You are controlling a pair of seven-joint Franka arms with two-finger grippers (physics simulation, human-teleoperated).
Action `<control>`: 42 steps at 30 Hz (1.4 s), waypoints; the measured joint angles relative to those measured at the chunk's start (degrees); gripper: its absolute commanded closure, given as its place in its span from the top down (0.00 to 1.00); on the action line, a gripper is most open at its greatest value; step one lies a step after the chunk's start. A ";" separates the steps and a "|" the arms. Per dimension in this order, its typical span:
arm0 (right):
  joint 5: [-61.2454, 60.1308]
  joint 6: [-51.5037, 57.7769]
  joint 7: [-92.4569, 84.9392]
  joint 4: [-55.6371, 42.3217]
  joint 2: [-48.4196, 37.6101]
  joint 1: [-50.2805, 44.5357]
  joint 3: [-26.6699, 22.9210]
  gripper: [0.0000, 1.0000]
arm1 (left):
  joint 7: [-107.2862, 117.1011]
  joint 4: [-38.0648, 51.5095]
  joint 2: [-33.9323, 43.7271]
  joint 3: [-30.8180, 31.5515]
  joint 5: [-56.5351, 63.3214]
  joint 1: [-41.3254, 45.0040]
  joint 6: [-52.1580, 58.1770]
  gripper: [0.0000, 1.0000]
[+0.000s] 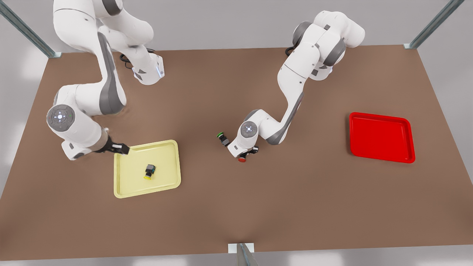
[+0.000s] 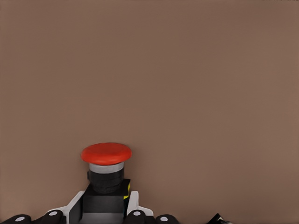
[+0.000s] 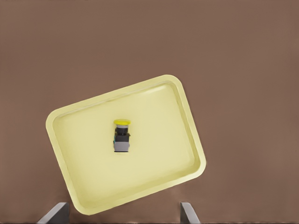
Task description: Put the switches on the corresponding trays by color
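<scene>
The red switch (image 1: pixel 242 159) has its dark body clamped between the white fingers (image 2: pixel 77 205) of my left gripper (image 1: pixel 246 154), which is shut on it at mid-table; its red cap (image 2: pixel 106 154) sticks out past the fingertips. I cannot tell whether it rests on the table or hangs just above it. The yellow switch (image 1: pixel 149 172) lies on its side inside the pale yellow tray (image 1: pixel 166 162), seen also in the right wrist view as switch (image 3: pixel 121 135) and tray (image 3: pixel 159 140). My right gripper (image 1: pixel 119 149) hovers open over that tray's far corner on the front view's left. The red tray (image 1: pixel 380 136) sits on the front view's right.
A green-capped switch (image 1: pixel 221 137) lies on the table just to the left of my left gripper's hand in the front view. Bare brown tabletop stretches between that gripper and the red tray. Metal frame posts stand at the table's edges.
</scene>
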State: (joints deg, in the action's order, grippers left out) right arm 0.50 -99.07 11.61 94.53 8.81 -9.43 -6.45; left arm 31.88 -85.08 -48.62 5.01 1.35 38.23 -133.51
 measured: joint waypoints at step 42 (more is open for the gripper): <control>-1.73 -4.60 -6.86 1.18 -1.69 -2.32 0.27 1.00 | -39.03 -16.54 21.98 -1.28 3.59 -47.09 29.23 0.58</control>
State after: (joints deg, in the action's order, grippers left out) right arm -1.23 -103.67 4.75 95.71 7.12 -11.76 -6.17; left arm -7.15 -101.62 -26.64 3.73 4.94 -8.86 -104.28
